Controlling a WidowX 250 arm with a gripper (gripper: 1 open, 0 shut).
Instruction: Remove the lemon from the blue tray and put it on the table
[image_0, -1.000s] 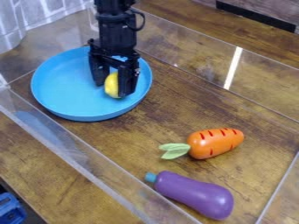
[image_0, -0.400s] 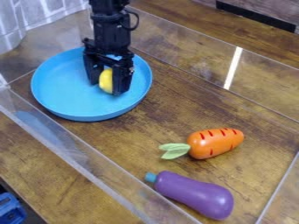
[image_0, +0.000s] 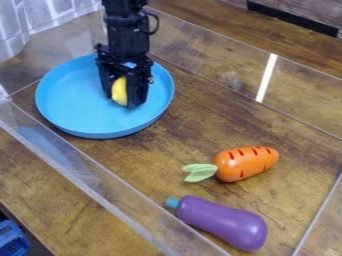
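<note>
The lemon (image_0: 119, 92), small and bright yellow, lies in the right part of the blue tray (image_0: 67, 108), a large round shallow dish at the left of the table (image_0: 287, 120). My black gripper (image_0: 122, 90) points straight down into the tray. Its two fingers stand on either side of the lemon and are shut on it. The lemon sits low, at the tray's floor, and the fingers hide part of it.
An orange toy carrot (image_0: 246, 162) with green leaves lies on the wood to the right. A purple toy eggplant (image_0: 221, 222) lies nearer the front. Clear acrylic walls (image_0: 80, 180) run along the table's edges.
The fingers have drawn in around the lemon and closed on it. The gripper and lemon sit slightly further left in the tray than a second ago.
</note>
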